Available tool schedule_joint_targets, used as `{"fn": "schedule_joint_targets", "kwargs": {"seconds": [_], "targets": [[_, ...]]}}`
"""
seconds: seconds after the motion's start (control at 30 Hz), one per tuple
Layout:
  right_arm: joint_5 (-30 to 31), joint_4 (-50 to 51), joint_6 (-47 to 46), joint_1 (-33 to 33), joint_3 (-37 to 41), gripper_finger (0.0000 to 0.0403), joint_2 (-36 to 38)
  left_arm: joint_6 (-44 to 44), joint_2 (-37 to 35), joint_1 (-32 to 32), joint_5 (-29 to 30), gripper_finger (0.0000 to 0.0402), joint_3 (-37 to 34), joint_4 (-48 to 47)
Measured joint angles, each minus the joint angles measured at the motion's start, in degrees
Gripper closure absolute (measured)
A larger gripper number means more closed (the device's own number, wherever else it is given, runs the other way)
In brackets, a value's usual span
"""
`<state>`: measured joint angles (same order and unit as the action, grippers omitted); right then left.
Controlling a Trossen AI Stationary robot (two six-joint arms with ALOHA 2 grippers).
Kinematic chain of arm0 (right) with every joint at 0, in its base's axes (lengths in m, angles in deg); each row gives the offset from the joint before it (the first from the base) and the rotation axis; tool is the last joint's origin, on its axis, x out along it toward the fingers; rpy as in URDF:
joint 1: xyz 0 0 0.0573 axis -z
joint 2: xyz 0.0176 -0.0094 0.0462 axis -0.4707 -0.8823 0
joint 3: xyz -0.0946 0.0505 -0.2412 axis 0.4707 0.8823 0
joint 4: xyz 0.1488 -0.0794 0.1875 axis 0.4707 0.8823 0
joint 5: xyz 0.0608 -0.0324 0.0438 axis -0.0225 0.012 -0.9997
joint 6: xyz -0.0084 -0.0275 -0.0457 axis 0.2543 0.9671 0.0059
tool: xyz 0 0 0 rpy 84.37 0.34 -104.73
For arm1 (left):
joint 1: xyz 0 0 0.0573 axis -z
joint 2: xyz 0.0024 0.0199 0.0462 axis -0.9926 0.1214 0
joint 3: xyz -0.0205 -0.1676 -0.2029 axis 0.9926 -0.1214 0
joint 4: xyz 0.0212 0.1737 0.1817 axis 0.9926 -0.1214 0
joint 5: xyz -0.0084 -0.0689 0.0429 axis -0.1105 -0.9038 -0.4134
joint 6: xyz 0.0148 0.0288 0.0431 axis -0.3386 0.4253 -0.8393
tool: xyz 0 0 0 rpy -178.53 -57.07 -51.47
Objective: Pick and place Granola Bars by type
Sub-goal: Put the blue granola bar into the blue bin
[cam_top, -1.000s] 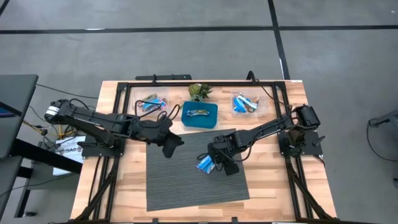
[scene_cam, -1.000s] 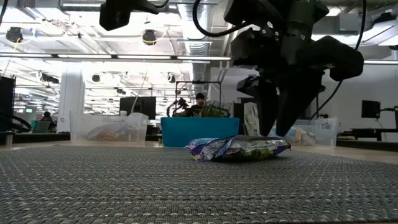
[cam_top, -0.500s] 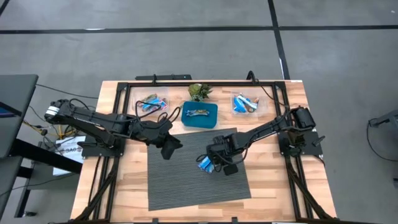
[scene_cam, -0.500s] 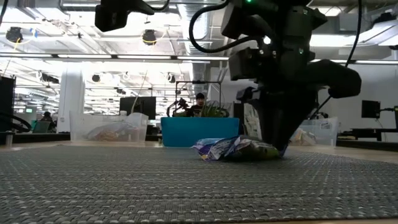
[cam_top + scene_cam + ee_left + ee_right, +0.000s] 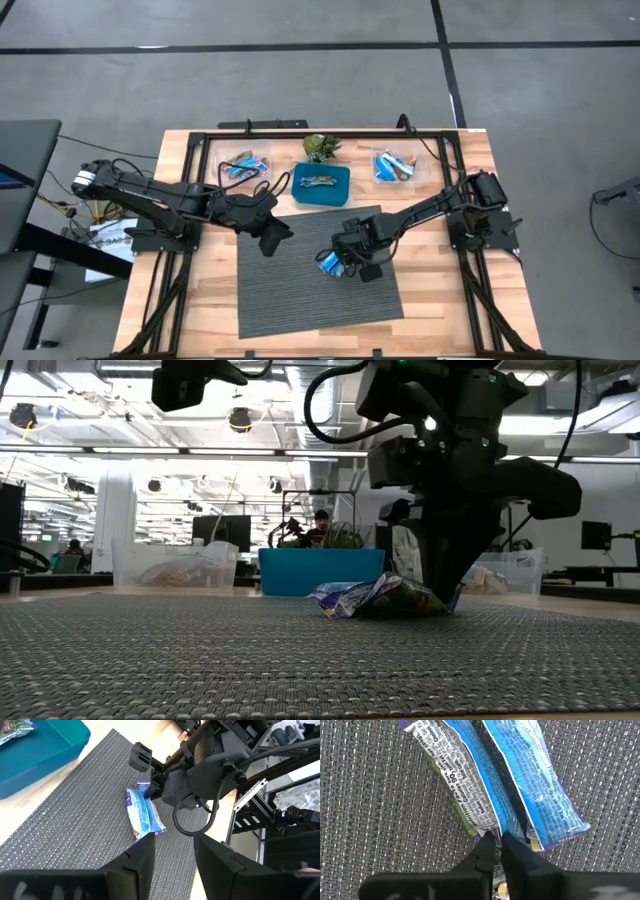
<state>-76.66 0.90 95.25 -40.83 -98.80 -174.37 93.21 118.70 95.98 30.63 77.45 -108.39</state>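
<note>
The right gripper (image 5: 496, 851) has come down onto the blue granola bars (image 5: 490, 780) on the grey mat (image 5: 300, 290), its jaws now pinching one wrapper end, so lifting seems next.

Very little print can be read. On the grey mat (image 5: 370, 820) lie 2 bars side by side, and both carry lettering in the right wrist view. The white-panelled granola bar (image 5: 465, 785) has a strip of black nutrition text running along its length. In it the word "Calories" shows, with what looks like "90" after it; the finer lines beside it are too small to read. The blue granola bar (image 5: 535, 785) has rows of small white text on its wrapper, none of it legible. Left of the table, a paper sheet (image 5: 108, 238) bears dark lettering, too small to make out.
</note>
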Motion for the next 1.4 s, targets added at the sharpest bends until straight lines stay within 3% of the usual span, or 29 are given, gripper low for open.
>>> {"fn": "schedule_joint_targets", "kwargs": {"seconds": [0.23, 0.47, 0.6, 0.73, 0.83, 0.97, 1.27, 1.4], "targets": [[-3.3, 1.5, -0.4, 0.7, 0.4, 0.0399, 2.4, 0.0, 0.0, 0.0, 0.0, 0.0275, 0.0, 0.0], [-7.4, 1.8, -3.8, 3.9, 0.3, 0.0402, 12.0, -0.1, 0.0, 0.0, 0.1, 0.0275, 0.0, 0.0], [-6.3, 0.4, -7.4, 7.5, -1.5, 0.0402, 17.5, -1.2, 0.0, 0.0, 2.2, 0.0275, 0.0, 0.0], [1.0, -1.6, -10.3, 12.6, -5.0, 0.0403, 19.7, -3.1, 0.0, -0.2, 9.5, 0.0275, 0.0, 0.0], [4.5, -1.3, -11.7, 16.9, -8.5, 0.0403, 18.9, -3.3, 0.0, -0.9, 16.3, 0.0275, 0.0, -0.3], [4.7, -0.7, -13.2, 21.8, -11.7, 0.0403, 16.1, -0.4, 0.0, -2.7, 21.9, 0.0275, 0.0, -2.4], [4.2, 5.4, -14.2, 25.7, -13.5, 0.0402, 8.5, 5.1, 0.0, -6.7, 21.9, 0.0275, 0.0, -10.9], [4.2, 4.5, -14.0, 25.5, -13.5, 0.0379, 6.1, 4.8, 0.0, -6.9, 21.8, 0.0275, 0.0, -10.5]]}}
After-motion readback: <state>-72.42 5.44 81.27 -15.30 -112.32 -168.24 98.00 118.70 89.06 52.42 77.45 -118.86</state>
